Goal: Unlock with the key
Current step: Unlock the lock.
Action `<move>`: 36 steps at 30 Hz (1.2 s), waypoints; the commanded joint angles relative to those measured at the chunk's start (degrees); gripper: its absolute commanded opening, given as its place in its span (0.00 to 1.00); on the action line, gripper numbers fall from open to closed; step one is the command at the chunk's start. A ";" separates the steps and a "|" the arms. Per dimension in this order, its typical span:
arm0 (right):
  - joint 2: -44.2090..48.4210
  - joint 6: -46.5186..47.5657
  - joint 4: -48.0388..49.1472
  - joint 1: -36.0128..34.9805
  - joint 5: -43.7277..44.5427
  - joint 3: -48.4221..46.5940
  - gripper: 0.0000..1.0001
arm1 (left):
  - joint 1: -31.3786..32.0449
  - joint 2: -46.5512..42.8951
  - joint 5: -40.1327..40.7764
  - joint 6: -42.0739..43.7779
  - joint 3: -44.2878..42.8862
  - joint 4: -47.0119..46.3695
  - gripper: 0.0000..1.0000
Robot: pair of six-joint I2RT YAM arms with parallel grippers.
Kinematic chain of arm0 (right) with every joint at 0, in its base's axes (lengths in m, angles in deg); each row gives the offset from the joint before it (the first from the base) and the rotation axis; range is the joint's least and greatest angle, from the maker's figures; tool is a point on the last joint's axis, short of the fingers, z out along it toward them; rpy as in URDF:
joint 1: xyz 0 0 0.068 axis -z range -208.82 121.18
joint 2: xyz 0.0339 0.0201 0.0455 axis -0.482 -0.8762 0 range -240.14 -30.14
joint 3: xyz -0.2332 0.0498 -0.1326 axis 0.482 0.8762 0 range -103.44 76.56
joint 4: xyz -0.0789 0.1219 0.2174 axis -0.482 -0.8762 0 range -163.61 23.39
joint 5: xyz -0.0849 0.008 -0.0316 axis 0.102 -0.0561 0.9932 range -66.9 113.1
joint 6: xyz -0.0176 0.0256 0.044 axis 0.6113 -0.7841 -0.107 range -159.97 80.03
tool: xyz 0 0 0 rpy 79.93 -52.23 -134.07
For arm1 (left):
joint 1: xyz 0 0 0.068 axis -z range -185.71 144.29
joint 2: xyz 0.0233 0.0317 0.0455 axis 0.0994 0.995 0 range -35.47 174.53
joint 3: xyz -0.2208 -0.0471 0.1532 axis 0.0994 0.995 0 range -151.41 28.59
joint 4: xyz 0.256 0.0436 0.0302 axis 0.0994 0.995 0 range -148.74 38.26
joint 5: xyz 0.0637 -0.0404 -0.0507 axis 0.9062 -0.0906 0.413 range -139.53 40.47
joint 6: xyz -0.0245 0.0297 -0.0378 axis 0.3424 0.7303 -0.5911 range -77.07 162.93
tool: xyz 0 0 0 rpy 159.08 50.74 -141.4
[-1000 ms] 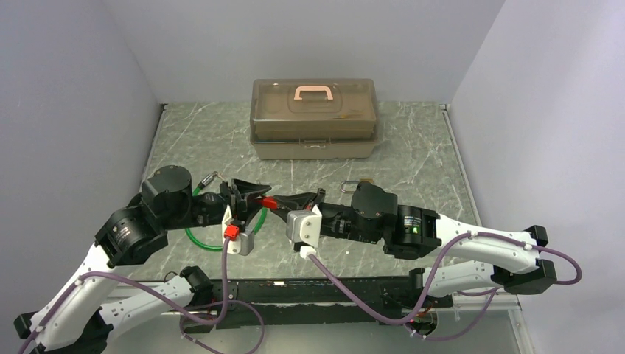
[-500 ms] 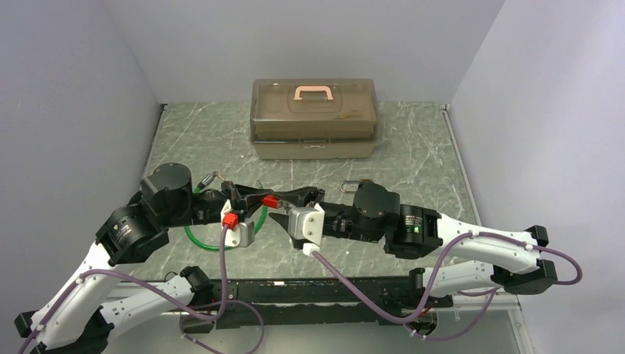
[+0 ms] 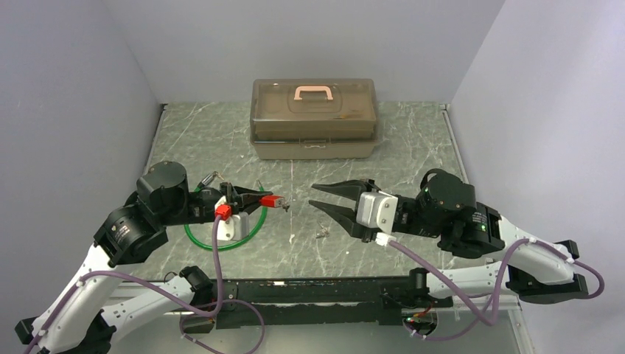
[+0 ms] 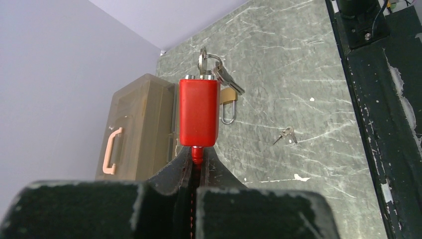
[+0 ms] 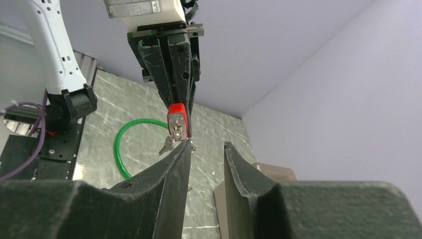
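Note:
My left gripper (image 3: 258, 199) (image 4: 198, 155) is shut on the red wire stem of a red block (image 3: 271, 200) (image 4: 199, 112) and holds it out above the table. The key (image 4: 225, 78) (image 3: 284, 205) (image 5: 168, 143), small and silver, hangs on a ring at the block's far end. A small brass padlock (image 4: 228, 103) lies on the table beyond it. My right gripper (image 3: 312, 195) (image 5: 207, 144) stands open a short way right of the block, with nothing between its fingers. The red block (image 5: 178, 119) shows past its left fingertip.
A second small bunch of keys (image 3: 322, 234) (image 4: 287, 134) lies on the marble table (image 3: 413, 147). A green cable loop (image 3: 247, 232) (image 5: 119, 144) lies under the left gripper. A brown toolbox (image 3: 315, 118) stands at the back. A black rail (image 3: 317, 291) runs along the near edge.
My right gripper has let go at the red block, drawn back to the right and opened. My left jaws have shut on the red wire.

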 commanded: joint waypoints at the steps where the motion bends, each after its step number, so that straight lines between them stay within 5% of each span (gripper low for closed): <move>1: -2.07 -3.14 -2.69 1.66 -4.66 -2.18 0.32 | -0.40 -0.33 -2.46 -1.87 -0.73 -3.10 0.00; 11: -5.96 -7.85 -2.00 10.68 -19.68 -4.32 0.35 | -0.96 -0.85 -2.77 -2.00 -0.08 -3.43 0.00; 36: -9.54 -7.20 -1.09 10.80 -23.43 -5.64 0.19 | -1.33 -1.59 -2.59 -2.66 0.90 -4.56 0.00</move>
